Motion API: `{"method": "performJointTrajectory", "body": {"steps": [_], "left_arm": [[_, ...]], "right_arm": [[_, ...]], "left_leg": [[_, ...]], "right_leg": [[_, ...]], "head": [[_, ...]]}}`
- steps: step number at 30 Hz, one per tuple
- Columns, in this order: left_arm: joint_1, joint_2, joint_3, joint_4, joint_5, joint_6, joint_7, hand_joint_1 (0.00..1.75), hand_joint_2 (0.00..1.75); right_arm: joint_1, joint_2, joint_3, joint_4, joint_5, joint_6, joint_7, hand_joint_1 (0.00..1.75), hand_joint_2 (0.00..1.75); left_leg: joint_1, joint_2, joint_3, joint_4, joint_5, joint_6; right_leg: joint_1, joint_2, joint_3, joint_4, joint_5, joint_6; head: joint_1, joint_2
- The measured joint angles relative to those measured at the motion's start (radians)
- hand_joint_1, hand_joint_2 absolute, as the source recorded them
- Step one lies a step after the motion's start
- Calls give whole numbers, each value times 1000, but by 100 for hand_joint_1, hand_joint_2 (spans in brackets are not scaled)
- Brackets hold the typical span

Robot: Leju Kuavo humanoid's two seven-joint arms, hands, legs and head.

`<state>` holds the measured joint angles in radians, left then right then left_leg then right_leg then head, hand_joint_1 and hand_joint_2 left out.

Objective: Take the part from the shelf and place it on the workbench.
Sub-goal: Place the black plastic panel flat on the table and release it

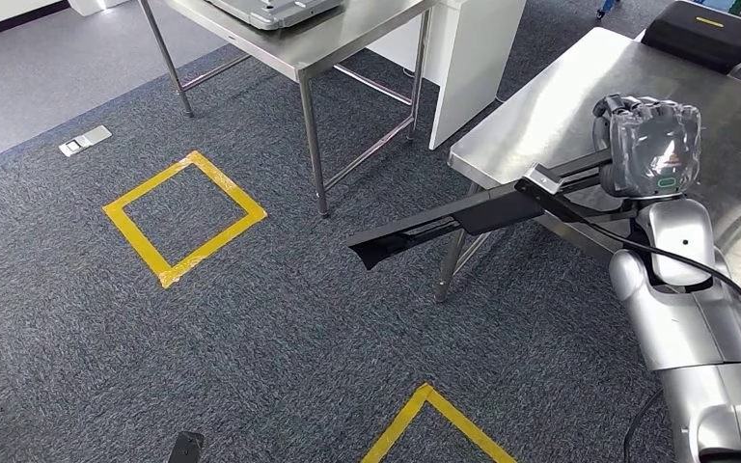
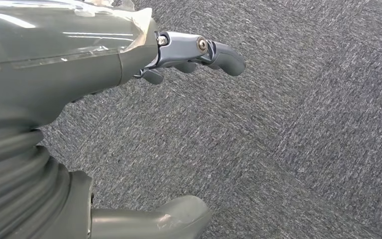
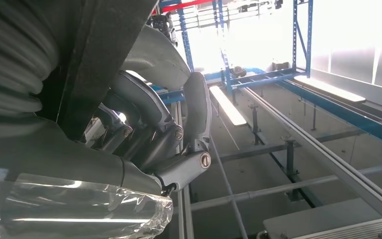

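Note:
My right hand point(image 1: 648, 145) grips one end of a long black part point(image 1: 444, 224). The part juts out to the left, held level in the air over the carpet, past the near corner of a steel workbench point(image 1: 560, 106). The hand itself hovers above that bench top. In the right wrist view the fingers point(image 3: 169, 134) curl tightly around the dark part point(image 3: 99, 55). In the left wrist view my left hand point(image 2: 129, 124) hangs over the carpet with its fingers point(image 2: 219, 52) loosely bent and nothing in them.
A second steel table point(image 1: 309, 48) stands at the back with a grey tray point(image 1: 275, 10) on it. Yellow tape squares point(image 1: 183, 217) mark the grey carpet. A black case point(image 1: 699, 34) lies at the far end of the workbench. A white cabinet point(image 1: 468, 48) stands between the tables.

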<state>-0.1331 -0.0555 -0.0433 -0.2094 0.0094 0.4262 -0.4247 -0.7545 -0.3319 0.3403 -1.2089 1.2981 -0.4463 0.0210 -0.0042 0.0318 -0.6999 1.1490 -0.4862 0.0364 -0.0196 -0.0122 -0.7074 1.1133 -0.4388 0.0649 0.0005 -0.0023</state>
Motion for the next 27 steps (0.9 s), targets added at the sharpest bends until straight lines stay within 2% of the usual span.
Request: {"method": "performJointTrajectory", "body": {"steps": [3, 5, 6, 7, 9, 10, 11, 12, 14, 15, 16, 17, 18, 20, 21, 22, 24, 25, 26, 27], "left_arm": [[0, 1, 0, 0, -1, 0, 0, 0, 175], [0, 1, 0, 0, -1, 0, 0, 0, 175], [-1, 1, 0, 0, -1, 0, 0, 0, 175], [-1, 1, 0, 0, -1, 0, 0, 0, 175], [-2, 0, 0, 0, -1, 0, 1, 0, 175], [-1, 0, 0, 0, -1, 0, 1, 0, 175], [-1, -1, 0, 0, -1, 0, 1, 0, 175], [-1, -1, 0, 0, -1, -1, 1, 0, 175], [-2, -2, 0, 0, -2, -3, 1, 0, 175], [-2, -2, 0, 0, -3, -4, 1, 0, 175], [-3, -1, 0, 0, -5, -5, 1, 0, 175], [-3, -1, 0, 0, -7, -6, 1, 0, 175], [-3, -1, 0, 0, -9, -6, 2, 0, 175], [-4, -1, 0, 0, -10, -6, 4, 0, 175], [-4, -1, 0, 0, -11, -7, 5, 0, 175], [-4, -1, 0, 0, -12, -7, 6, 0, 175], [-4, -1, 0, 0, -15, -8, 8, 0, 175], [-4, 0, 0, 0, -17, -8, 9, 0, 175], [-4, 0, 0, 0, -19, -8, 9, 0, 175], [-4, 0, 0, 0, -20, -8, 9, 0, 175]], "right_arm": [[1, 0, 0, 0, 2, 0, 0, 175, 175], [3, -2, -1, 0, 2, 0, 0, 175, 175], [4, -3, -2, 0, 2, 0, 0, 175, 175], [5, -5, -2, 0, 1, 0, 0, 175, 175], [8, -8, -3, 0, 1, 0, 1, 175, 175], [11, -9, -3, 0, 1, 0, 1, 175, 175], [14, -10, -3, 1, 1, 0, 1, 175, 175], [17, -11, -3, 1, 2, 0, 1, 175, 175], [18, -11, -3, 2, 4, 0, 2, 175, 175], [18, -10, -4, 2, 6, 0, 4, 175, 175], [17, -11, -5, 2, 8, 0, 6, 175, 175], [18, -11, -6, 1, 10, 0, 8, 175, 175], [18, -11, -7, 1, 11, -1, 9, 175, 175], [19, -11, -8, 1, 12, -1, 11, 175, 175], [20, -11, -9, 0, 12, -1, 11, 175, 175], [20, -11, -10, -2, 13, 0, 11, 175, 175], [21, -10, -12, -3, 13, 0, 12, 175, 175], [23, -10, -12, -4, 14, 0, 12, 175, 175], [26, -10, -12, -4, 15, 1, 12, 175, 175], [28, -9, -12, -4, 16, 1, 12, 175, 175]], "left_leg": [[-3, 0, 2, -3, 2, 8], [4, 2, 14, -23, 14, 19], [8, 4, 21, -37, 22, 26], [12, 5, 28, -49, 28, 31], [12, 6, 32, -57, 33, 34], [12, 6, 32, -58, 34, 33], [13, 6, 31, -57, 35, 32], [14, 6, 31, -57, 37, 30], [17, 6, 30, -57, 39, 22], [16, 6, 29, -57, 41, 16], [15, 6, 29, -58, 42, 9], [12, 5, 29, -58, 45, 2], [10, 5, 29, -60, 48, -4], [12, 2, 26, -58, 47, -15], [15, -3, 20, -47, 33, -21], [17, -11, 8, -18, 5, -26], [17, -25, -32, 92, -75, -32], [17, -28, -50, 148, -106, -33], [17, -29, -56, 181, -118, -32], [17, -30, -45, 181, -113, -29]], "right_leg": [[-2, 0, 5, -8, 5, 7], [-4, 0, 8, -12, 3, 12], [-5, 1, 6, 0, -9, 13], [-7, 2, -5, 30, -29, 11], [-7, 5, -46, 142, -86, 8], [-7, 6, -64, 192, -106, 10], [-7, 7, -68, 216, -112, 15], [-9, 8, -53, 200, -103, 22], [-15, 2, 21, 79, -68, 37], [-13, 0, 58, 24, -53, 38], [-9, 0, 81, -16, -43, 34], [-6, 2, 89, -32, -41, 24], [-2, 7, 89, -31, -36, 14], [-10, 11, 84, -37, -29, -9], [-12, 12, 81, -39, -25, -20], [-14, 13, 78, -40, -19, -31], [-10, 14, 67, -41, -10, -49], [-7, 15, 61, -41, -6, -55], [-4, 17, 54, -41, -1, -58], [-2, 19, 48, -41, 4, -60]], "head": [[0, 0], [0, 0], [1, 0], [2, 0], [3, 0], [2, 0], [2, 0], [2, 0], [2, 0], [2, 0], [2, 0], [1, 0], [0, 0], [-2, 0], [-2, 0], [-3, 0], [-5, 0], [-6, 0], [-6, 0], [-6, 0]]}}
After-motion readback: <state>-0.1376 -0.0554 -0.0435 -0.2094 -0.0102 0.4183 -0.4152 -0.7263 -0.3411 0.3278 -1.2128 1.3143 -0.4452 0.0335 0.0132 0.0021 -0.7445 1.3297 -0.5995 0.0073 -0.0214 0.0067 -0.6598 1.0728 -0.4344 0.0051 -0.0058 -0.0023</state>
